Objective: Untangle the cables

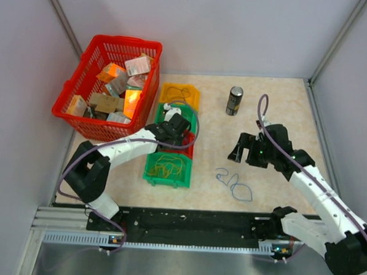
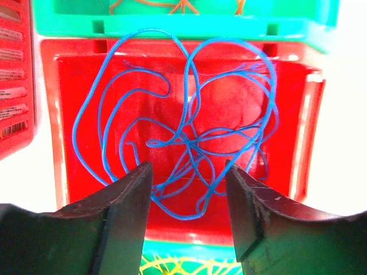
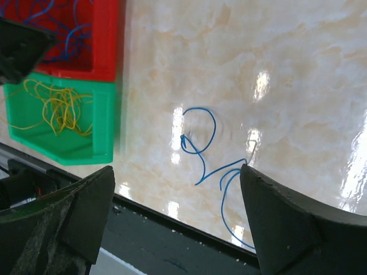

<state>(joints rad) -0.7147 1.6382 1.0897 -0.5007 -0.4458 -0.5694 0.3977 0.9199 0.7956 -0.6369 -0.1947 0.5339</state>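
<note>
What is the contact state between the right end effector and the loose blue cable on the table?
Apart. The top external view shows a strip of bare tabletop between the right end effector and the blue cable.

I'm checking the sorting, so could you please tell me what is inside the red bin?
A loose tangle of blue cables lies in the red bin; the left pincer hides two of its corners.
</note>
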